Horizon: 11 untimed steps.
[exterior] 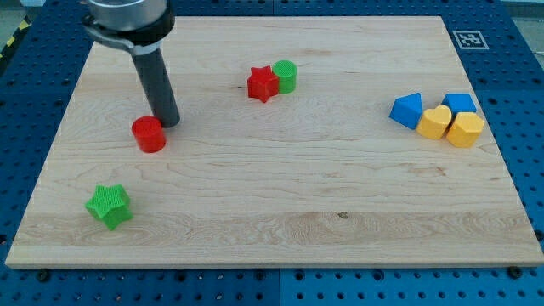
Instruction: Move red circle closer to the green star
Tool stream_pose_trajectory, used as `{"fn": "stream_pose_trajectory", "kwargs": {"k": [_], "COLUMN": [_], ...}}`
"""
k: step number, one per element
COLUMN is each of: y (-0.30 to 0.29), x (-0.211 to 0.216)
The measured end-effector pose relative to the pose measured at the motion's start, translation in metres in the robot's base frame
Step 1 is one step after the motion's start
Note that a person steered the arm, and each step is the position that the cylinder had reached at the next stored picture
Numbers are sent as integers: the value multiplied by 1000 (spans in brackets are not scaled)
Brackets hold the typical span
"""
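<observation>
The red circle (149, 134) lies on the wooden board at the view's left. The green star (109, 206) lies below it and a little to the left, near the board's bottom left corner, well apart from it. My tip (167, 122) rests on the board right beside the red circle, at its upper right edge, touching or nearly touching it. The dark rod rises from there toward the view's top left.
A red star (263, 83) and a green circle (286, 76) touch each other at the top middle. At the right sit a blue block (407, 110), another blue block (460, 104), a yellow heart (436, 122) and a yellow block (465, 129), clustered together.
</observation>
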State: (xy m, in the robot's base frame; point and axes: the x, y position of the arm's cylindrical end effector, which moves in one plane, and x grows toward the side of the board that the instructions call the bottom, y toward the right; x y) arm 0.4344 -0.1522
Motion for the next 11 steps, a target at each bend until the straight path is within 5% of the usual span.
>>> {"fn": "stream_pose_trajectory", "kwargs": {"k": [3, 5, 11], "y": [-53, -45, -18], "x": [7, -25, 72]}}
